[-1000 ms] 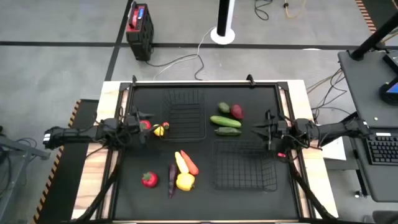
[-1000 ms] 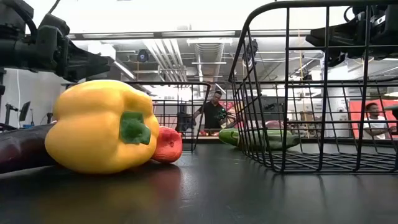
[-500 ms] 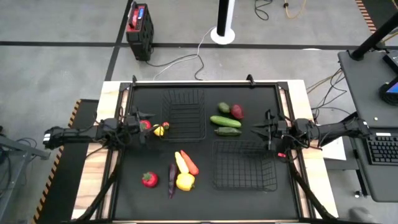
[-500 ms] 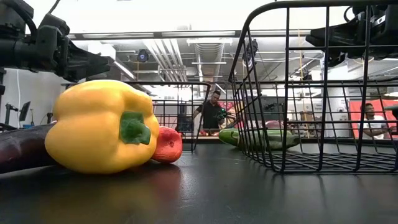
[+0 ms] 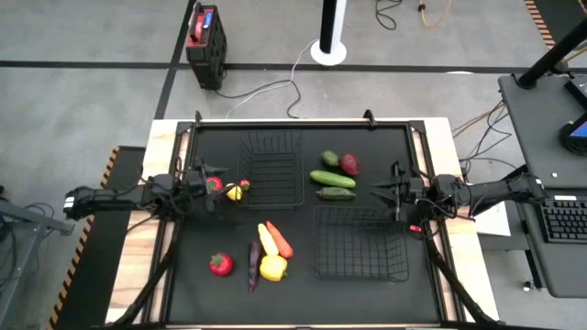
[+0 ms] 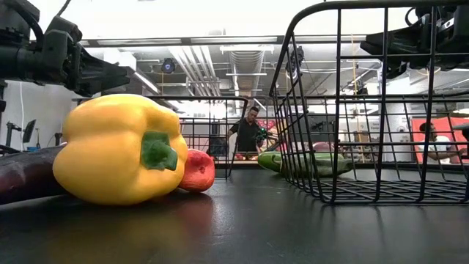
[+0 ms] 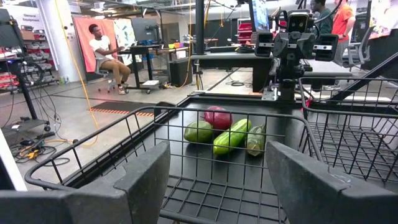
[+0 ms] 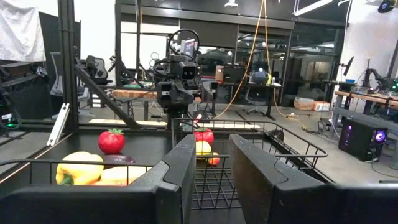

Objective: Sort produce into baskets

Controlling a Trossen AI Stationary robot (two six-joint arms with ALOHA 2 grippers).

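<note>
Matte black table mat (image 5: 193,284) carrying two wire-grid baskets (image 5: 272,169) (image 5: 360,243) — both empty; glossy plastic produce (image 5: 272,267) lies scattered around them. Left gripper (image 5: 217,182) and right gripper (image 5: 378,188) hover at opposite edges — fingers parted, holding nothing.

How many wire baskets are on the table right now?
2. One basket sits toward the far side of the table, left of the cucumbers. The other basket sits nearer the front, on the right side. Neither has any produce inside.
</note>
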